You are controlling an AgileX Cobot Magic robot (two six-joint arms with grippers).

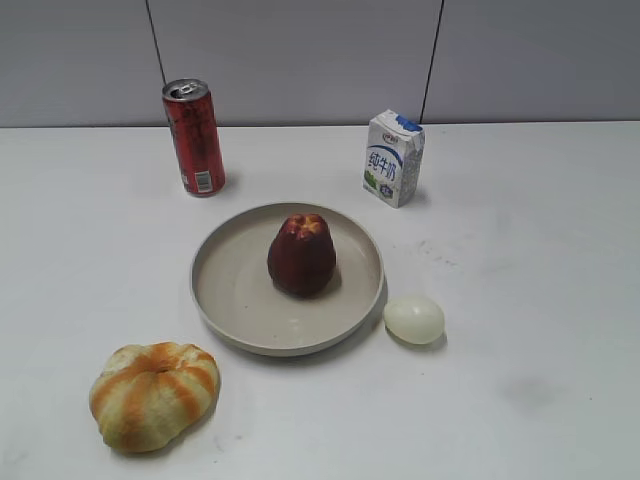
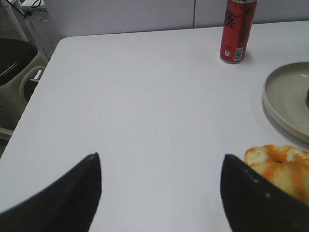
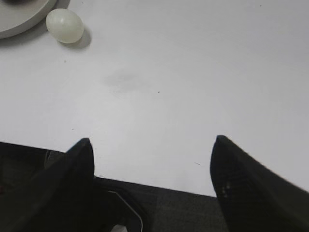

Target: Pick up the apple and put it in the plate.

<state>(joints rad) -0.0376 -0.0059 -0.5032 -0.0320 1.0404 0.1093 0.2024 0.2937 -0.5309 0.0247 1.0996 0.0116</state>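
Note:
The dark red apple [image 1: 301,254] stands upright in the middle of the beige plate [image 1: 225,290]. No gripper shows in the exterior view. My left gripper [image 2: 161,166] is open and empty over bare table, to the left of the plate's rim [image 2: 285,101]; a dark sliver of the apple [image 2: 307,96] shows at the right edge of that view. My right gripper [image 3: 150,147] is open and empty over the table's front edge, far from the plate's rim [image 3: 21,17] at the top left of its view.
A red can [image 1: 194,137] and a milk carton [image 1: 394,157] stand behind the plate. A pale egg [image 1: 414,320] lies right of the plate, also in the right wrist view [image 3: 64,25]. An orange-striped bun [image 1: 153,394] lies front left, next to my left gripper [image 2: 280,164].

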